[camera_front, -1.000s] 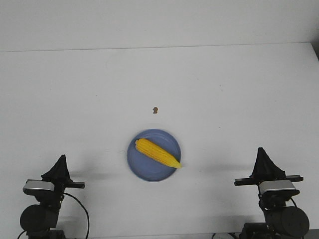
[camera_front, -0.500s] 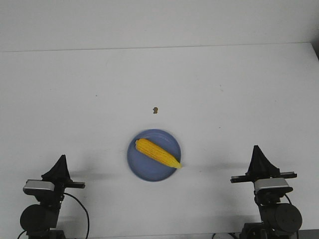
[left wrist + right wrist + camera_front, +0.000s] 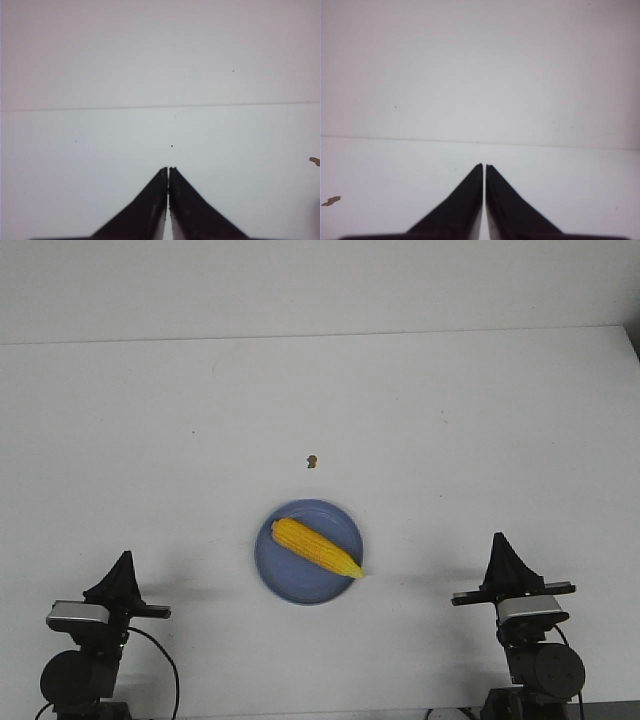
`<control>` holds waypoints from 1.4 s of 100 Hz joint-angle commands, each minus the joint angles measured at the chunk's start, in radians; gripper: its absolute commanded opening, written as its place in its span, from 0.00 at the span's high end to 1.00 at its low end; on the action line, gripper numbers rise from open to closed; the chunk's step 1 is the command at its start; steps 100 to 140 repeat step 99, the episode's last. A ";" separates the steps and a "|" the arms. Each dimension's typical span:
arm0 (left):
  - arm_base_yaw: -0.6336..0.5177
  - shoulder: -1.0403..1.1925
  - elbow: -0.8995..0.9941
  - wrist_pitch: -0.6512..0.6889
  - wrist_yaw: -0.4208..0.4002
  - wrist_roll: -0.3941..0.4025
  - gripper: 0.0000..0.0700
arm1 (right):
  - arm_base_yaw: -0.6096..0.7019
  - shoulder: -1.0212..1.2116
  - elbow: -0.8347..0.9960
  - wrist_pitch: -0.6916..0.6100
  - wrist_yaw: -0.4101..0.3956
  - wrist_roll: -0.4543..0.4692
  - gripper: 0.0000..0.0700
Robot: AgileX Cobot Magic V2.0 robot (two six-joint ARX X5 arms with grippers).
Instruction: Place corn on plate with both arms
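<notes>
Corn (image 3: 316, 547) seen lying diagonally on plate (image 3: 308, 552), pointed tip jutting just over rim toward robot's right. Plate set on white desk (image 3: 450, 420), near front centre. Tiny brown speck (image 3: 312, 461) noted beyond plate, apart from it. Plain pale wall seen behind desk's far edge. Left claw (image 3: 168, 170) pressed together, nothing gripped, parked well left of plate. Right claw (image 3: 484, 166) likewise pressed together, nothing gripped, well right of plate.

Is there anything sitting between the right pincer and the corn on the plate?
Nothing visible. Bare table lies between the shut right pincer and the corn on the plate. The brown speck sits beyond the plate.
</notes>
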 commanded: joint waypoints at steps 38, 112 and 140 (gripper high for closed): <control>-0.002 -0.002 -0.019 0.010 0.000 -0.006 0.98 | 0.002 -0.002 -0.019 0.038 0.000 0.043 0.98; -0.002 -0.002 -0.019 0.010 0.000 -0.006 0.98 | 0.002 -0.002 -0.019 0.038 0.000 0.043 0.98; -0.002 -0.002 -0.019 0.010 0.000 -0.006 0.98 | 0.002 -0.002 -0.019 0.038 0.000 0.043 0.98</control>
